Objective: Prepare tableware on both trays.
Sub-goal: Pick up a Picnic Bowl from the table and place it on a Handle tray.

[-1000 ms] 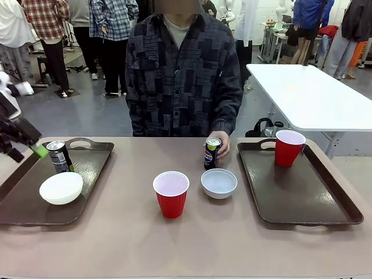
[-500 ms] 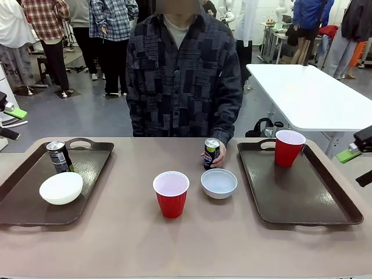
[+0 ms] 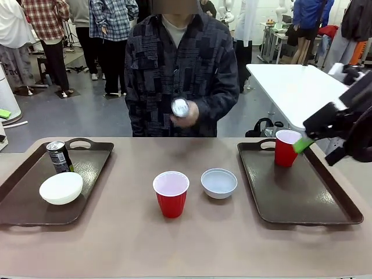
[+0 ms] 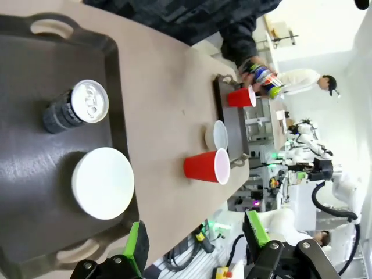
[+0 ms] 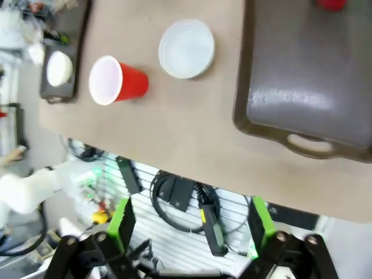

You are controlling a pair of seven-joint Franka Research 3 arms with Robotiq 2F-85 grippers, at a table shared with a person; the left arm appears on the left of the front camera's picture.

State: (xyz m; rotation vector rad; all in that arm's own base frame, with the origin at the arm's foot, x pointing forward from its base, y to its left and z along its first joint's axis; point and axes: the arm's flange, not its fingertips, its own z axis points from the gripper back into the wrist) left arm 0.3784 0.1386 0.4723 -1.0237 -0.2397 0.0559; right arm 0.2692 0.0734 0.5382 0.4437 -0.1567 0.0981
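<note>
The left tray (image 3: 23, 200) carries a dark can (image 3: 58, 157) and a cream-white bowl (image 3: 61, 188). Between the trays stand a red cup (image 3: 171, 193) and a pale grey-white bowl (image 3: 219, 183). A second red cup (image 3: 288, 147) stands at the far end of the right tray (image 3: 302, 197). The person holds another can (image 3: 181, 107) in a hand at chest height. My right gripper (image 3: 318, 150) hangs open just right of that tray's cup, with nothing in it. My left gripper (image 4: 195, 244) is open off to the left of the left tray.
A white table (image 3: 308, 96) stands behind on the right. People stand farther back. In the right wrist view the middle cup (image 5: 116, 81) and grey bowl (image 5: 186, 39) lie left of the right tray (image 5: 314, 87).
The person has lifted the can off the table to chest height. My right gripper has come in from the right edge to beside the right tray's cup. My left gripper has drawn back left.
</note>
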